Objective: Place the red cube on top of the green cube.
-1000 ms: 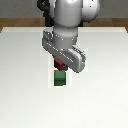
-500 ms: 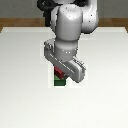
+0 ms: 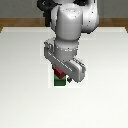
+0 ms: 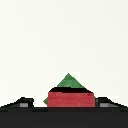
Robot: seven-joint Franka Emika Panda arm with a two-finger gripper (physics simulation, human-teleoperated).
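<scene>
White tabletop carries the green cube. The gripper stands directly above it, fingers open beside the red cube's opposite flat faces. Both cubes look rigid and light; flat faces suit a steady side pinch.

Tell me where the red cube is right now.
In the exterior view the red cube sits near the table's center, directly above the green cube, under the gripper. The wrist view shows it between the fingertips, green behind.
</scene>
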